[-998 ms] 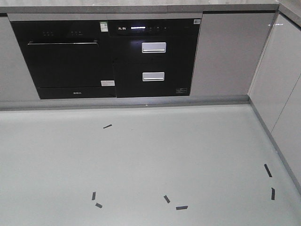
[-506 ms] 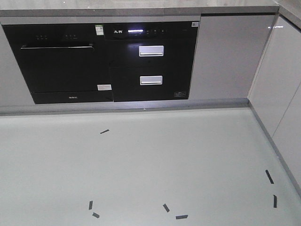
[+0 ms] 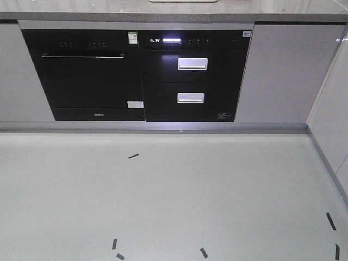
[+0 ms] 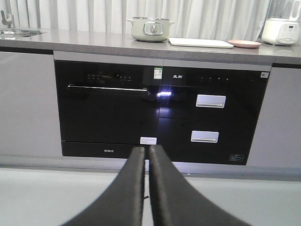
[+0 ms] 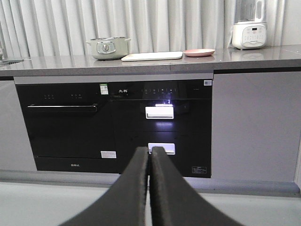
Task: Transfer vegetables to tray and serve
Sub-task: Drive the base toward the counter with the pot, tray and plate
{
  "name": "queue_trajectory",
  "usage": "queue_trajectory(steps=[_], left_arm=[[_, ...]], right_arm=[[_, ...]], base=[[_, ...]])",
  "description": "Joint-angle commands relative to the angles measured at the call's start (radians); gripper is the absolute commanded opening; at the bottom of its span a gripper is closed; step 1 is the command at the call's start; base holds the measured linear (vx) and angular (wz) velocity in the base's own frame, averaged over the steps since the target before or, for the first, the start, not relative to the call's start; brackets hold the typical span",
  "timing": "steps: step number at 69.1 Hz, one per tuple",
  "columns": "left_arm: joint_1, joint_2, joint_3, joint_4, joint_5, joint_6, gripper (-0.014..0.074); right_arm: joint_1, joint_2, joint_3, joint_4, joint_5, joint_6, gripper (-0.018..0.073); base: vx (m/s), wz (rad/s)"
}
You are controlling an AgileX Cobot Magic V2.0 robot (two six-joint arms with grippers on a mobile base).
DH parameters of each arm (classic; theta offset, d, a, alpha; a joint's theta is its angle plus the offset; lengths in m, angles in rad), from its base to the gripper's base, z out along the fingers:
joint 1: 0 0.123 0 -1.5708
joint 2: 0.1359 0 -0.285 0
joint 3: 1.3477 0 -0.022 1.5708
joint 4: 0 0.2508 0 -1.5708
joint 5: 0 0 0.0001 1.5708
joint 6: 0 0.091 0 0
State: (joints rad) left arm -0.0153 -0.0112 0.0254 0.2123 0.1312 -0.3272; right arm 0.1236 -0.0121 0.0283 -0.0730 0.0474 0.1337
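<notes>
The cream tray [image 4: 200, 42] lies flat on the grey counter between a pot and a round pink plate [image 4: 244, 44]. In the right wrist view the tray [image 5: 152, 56] and the plate [image 5: 199, 52] show from farther off. The front view catches only a sliver of the tray [image 3: 182, 0] at its top edge. No vegetables show in any view. My left gripper [image 4: 146, 149] is shut on nothing, pointing level forward at about counter height, well short of the counter. My right gripper [image 5: 149, 150] is also shut and empty at about the same height.
A pale green pot [image 4: 150, 29] stands left of the tray and a white blender [image 5: 249, 28] at the counter's right end. Black built-in appliances [image 3: 87, 76] fill the cabinet front. Black tape marks [image 3: 133, 156] dot the floor. White cabinets [image 3: 331, 109] close the right side.
In the front view the appliances and floor tape marks have slid down the frame, then to the right. The right-hand cabinets now take up less of the frame.
</notes>
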Motion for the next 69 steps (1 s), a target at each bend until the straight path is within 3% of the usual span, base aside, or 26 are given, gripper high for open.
queue_trajectory(steps=[1, 69], left_arm=[[-0.002, -0.013, 0.022, 0.0, -0.067, -0.01, -0.0006], [-0.002, -0.013, 0.022, 0.0, -0.067, -0.01, -0.0006]], right_arm=[[-0.007, -0.007, 0.015, -0.009, -0.073, 0.0, -0.0003], [-0.007, -0.007, 0.015, -0.009, -0.073, 0.0, -0.0003]], base=[[0.11, 0.06], [0.13, 0.02]])
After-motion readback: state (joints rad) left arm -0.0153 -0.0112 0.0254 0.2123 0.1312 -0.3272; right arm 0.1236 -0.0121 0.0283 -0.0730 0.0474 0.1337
